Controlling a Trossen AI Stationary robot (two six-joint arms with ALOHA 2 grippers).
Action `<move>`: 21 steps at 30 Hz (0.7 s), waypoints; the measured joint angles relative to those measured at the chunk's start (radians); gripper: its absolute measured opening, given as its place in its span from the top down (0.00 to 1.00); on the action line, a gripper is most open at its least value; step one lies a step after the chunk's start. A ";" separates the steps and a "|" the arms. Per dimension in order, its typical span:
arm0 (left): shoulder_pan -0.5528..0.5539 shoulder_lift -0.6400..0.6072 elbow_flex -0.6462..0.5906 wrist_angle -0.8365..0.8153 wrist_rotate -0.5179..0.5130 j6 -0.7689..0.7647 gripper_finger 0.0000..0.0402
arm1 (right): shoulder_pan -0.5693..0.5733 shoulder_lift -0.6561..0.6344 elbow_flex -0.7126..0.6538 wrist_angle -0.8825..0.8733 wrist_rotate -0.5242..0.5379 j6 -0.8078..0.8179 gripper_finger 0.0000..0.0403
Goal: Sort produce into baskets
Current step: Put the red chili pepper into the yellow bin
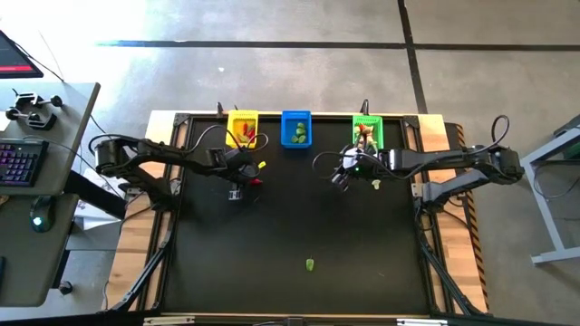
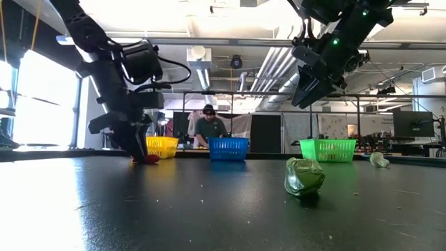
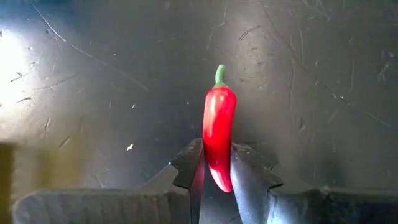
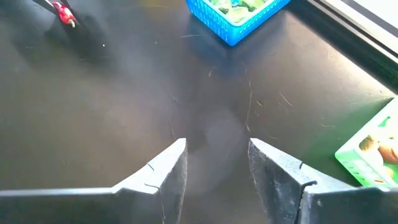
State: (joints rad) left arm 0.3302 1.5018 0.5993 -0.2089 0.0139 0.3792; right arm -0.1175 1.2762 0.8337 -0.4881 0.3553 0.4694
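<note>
A slim red chilli [image 3: 217, 118] with a green stem sits between the fingers of my left gripper [image 3: 216, 155], low over the black table, just in front of the yellow basket [image 1: 242, 129]. It also shows in the low view [image 2: 148, 159] at the table top. My right gripper [image 4: 217, 152] is open and empty, raised above the table [image 2: 308, 90] in front of the green basket [image 1: 367, 132]. The blue basket [image 1: 296, 129] stands between the other two and holds green pieces. A green piece [image 1: 309, 264] lies alone on the table's near half. My left gripper pinches the chilli's pointed lower half [image 3: 219, 163] between its two fingers, one on each side. The fingers lie along the chilli, and its stem end [image 3: 219, 76] sticks out past the fingertips. In the low view the chilli is down at the table top.
A small pale piece [image 1: 377, 184] lies on the table beside my right gripper, in front of the green basket. The three baskets stand in a row at the far edge. A person [image 2: 207, 125] sits in the room behind the table. A desk with a keyboard [image 1: 20, 163] stands to the left.
</note>
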 joint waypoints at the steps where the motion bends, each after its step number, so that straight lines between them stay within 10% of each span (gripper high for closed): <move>1: 0.000 -0.004 0.000 0.000 -0.002 -0.003 0.84 | 0.000 0.000 0.000 0.000 0.000 0.000 0.60; 21: 0.288 -0.165 0.157 -0.007 -0.262 -0.229 0.95 | 0.000 0.000 0.000 0.030 0.012 -0.006 0.60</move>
State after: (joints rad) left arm 0.6177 1.3369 0.7566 -0.2158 -0.2484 0.1501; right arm -0.1173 1.2762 0.8337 -0.4578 0.3672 0.4631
